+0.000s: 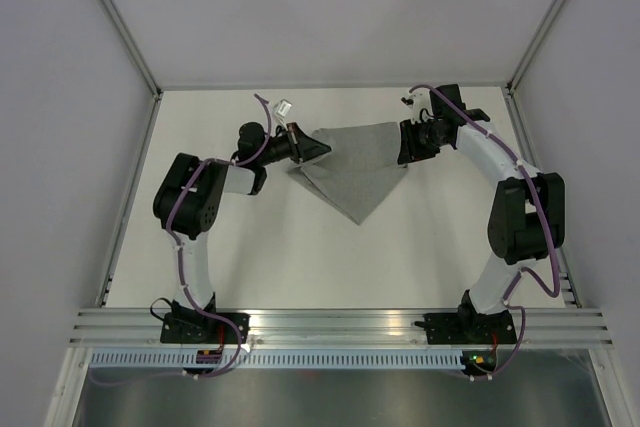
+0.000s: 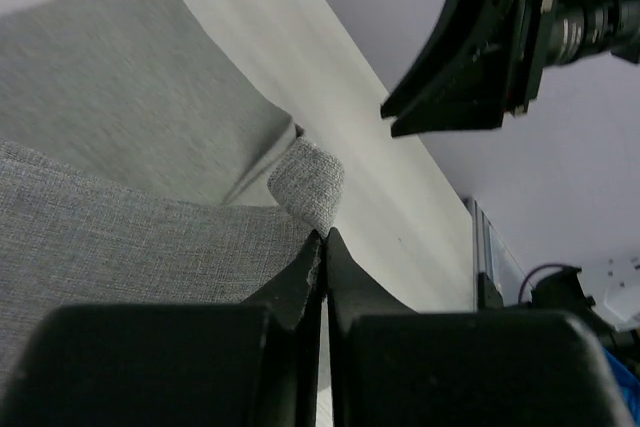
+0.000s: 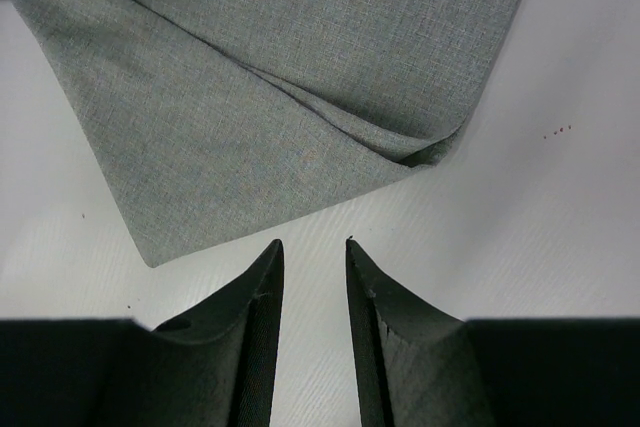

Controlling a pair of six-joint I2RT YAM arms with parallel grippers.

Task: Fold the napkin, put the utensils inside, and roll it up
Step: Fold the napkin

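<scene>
Nearest the camera, the two black-and-white arms rise from a ribbed aluminium rail (image 1: 330,325) along the front edge of the white matte surface (image 1: 300,257). Both arms reach toward the far half of the surface.

The mid-grey, matte, felt-like fabric napkin (image 1: 360,172) lies there, between the two arms. It is folded over itself into a roughly triangular shape, with its point toward the near side and its long edge toward the back. A soft crease runs across the upper layer in the right wrist view (image 3: 260,77).

The left tool (image 1: 320,150) sits at the napkin's far-left corner. Its jaws are clenched, with a small curl of the grey cloth pinched at their tips (image 2: 323,237).

The right tool (image 1: 408,142) is just beside the far-right corner. Its jaws stand apart over the bare surface and grasp nothing (image 3: 313,244). The napkin's edge lies just ahead of the fingertips, not touching them.

Behind the napkin, the surface ends at a plain pale back wall (image 1: 330,17).
</scene>
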